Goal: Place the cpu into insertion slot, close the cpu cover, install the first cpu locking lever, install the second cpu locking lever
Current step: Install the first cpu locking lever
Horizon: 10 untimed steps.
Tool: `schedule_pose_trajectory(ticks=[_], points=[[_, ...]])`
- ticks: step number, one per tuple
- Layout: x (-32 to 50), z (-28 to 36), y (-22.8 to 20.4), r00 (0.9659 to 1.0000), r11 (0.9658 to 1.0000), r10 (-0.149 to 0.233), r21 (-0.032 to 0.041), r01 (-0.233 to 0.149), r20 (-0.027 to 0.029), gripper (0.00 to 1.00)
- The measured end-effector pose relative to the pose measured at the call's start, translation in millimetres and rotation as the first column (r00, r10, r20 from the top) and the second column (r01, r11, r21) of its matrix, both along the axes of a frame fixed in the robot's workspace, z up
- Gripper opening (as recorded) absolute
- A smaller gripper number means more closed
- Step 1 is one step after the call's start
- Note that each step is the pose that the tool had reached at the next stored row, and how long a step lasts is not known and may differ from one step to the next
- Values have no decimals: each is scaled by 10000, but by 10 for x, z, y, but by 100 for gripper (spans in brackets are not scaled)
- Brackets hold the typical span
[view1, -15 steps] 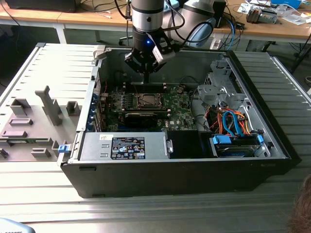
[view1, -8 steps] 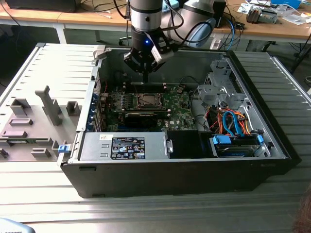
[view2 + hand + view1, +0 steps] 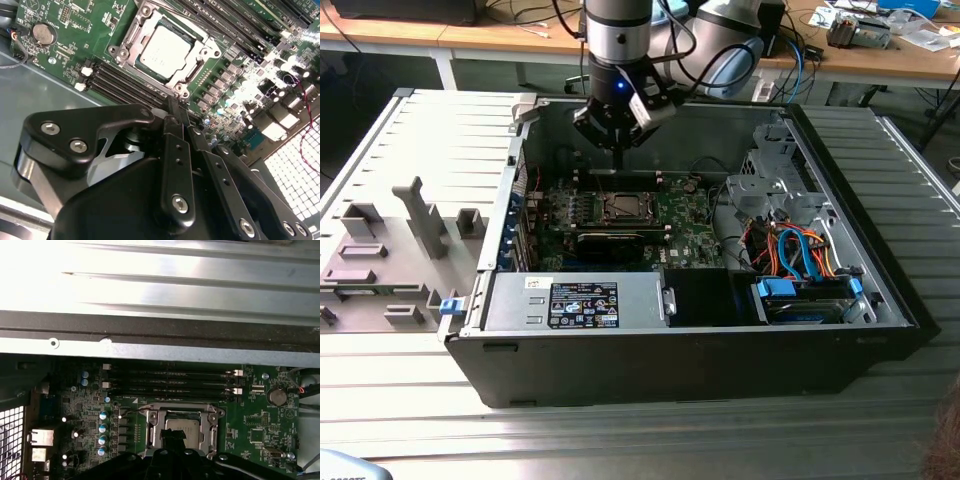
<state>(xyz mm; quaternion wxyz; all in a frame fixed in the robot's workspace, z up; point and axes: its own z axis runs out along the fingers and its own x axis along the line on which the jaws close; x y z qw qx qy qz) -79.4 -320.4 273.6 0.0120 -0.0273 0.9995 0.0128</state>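
Open PC case (image 3: 880, 290) lies on a grey slatted bench (image 3: 640, 440), with wooden desks behind. I see my gripper (image 3: 618, 150) hanging above the green motherboard (image 3: 685, 225), fingers pressed together on nothing, tips just off the memory slots (image 3: 125, 82). Just beyond the tips sits the insertion slot (image 3: 131, 27), with the cpu (image 3: 164, 51) seated in it, silvery top showing. The cpu cover (image 3: 200, 47) lies down around the chip, framing it. In the first wrist view the cpu (image 3: 181, 427) is right ahead of the fingers. Farther out sits a coin cell (image 3: 44, 34), and a grey fixture tray (image 3: 390, 255) outside the case.
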Motion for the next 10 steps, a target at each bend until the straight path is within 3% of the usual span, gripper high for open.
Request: schedule_pose_trajectory(ticks=[10], points=[[-26, -5, 13, 10000, 10000, 0, 0, 0, 0, 11]])
